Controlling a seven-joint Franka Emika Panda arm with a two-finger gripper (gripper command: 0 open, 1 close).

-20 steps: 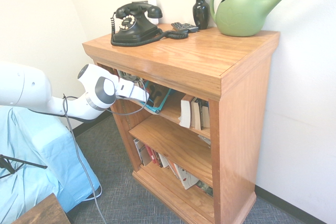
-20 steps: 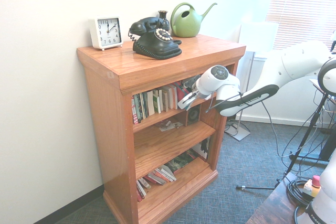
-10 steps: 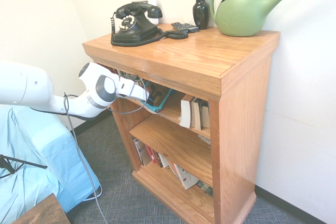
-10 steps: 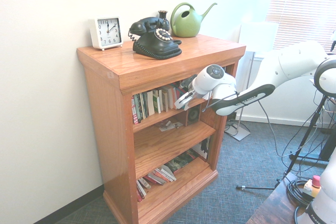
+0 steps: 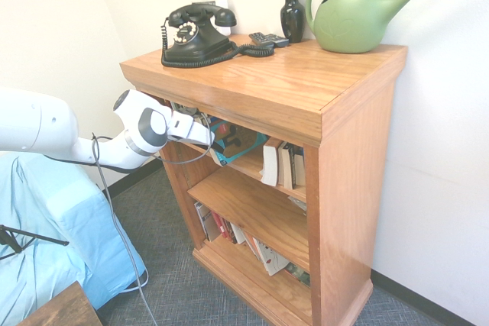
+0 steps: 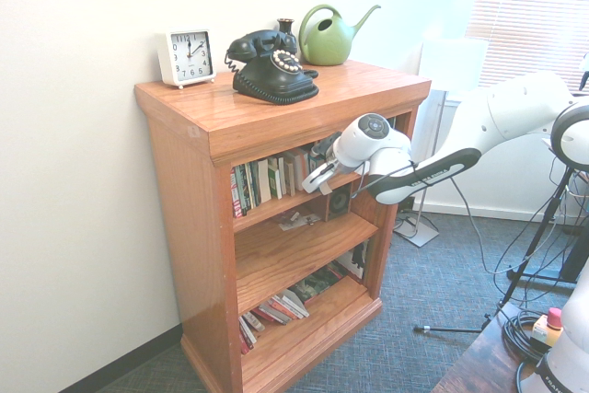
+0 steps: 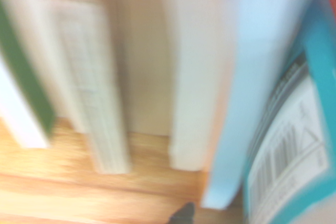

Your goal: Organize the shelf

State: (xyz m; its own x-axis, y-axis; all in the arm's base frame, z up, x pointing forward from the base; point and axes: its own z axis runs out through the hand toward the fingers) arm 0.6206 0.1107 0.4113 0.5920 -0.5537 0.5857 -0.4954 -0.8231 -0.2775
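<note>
The shelf (image 5: 306,89) (image 6: 184,227) is an orange-brown wooden bookcase against the wall. My gripper (image 5: 208,140) (image 6: 313,178) reaches into the left end of its top tier in the first exterior view. A teal book (image 5: 243,145) (image 7: 310,129) lies slanted just past the gripper, its upper end leaning toward pale upright books (image 5: 279,164). In the second exterior view a row of upright books (image 6: 267,181) fills the tier beyond the gripper. The blurred wrist view shows pale book edges (image 7: 105,103) standing on the wooden board (image 7: 79,187).
On the shelf's top stand a black telephone (image 5: 195,34), a dark vase (image 5: 292,14), a green watering can (image 5: 359,17), a remote (image 5: 267,38) and a white clock (image 6: 187,55). Books lie slumped on the bottom tier (image 5: 244,238). A blue-covered object (image 5: 46,234) stands left.
The gripper has moved a little sideways along the top tier. The teal book has tipped further over toward the pale upright books.
</note>
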